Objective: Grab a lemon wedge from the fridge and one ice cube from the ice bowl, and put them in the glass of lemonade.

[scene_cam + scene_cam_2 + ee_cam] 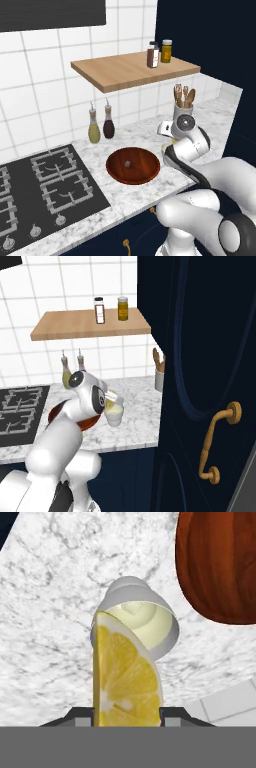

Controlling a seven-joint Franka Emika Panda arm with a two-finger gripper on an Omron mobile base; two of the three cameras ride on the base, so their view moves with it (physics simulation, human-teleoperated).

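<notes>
One marble counter [130, 192] is seen carrying the ice bowl [133, 165], a wide reddish-brown wooden dish in which a tiny pale ice cube [128, 163] lies near the middle, and beside it, toward the navy cabinet door [200, 356], the small pale glass of lemonade [114, 415] is stood upright. Directly above that glass the gripper [127, 712] is held, and its jaws are seen closed on the lemon wedge [126, 674], whose bright yellow flesh is gripped between the two dark fingertips just over the glass's rim.
</notes>
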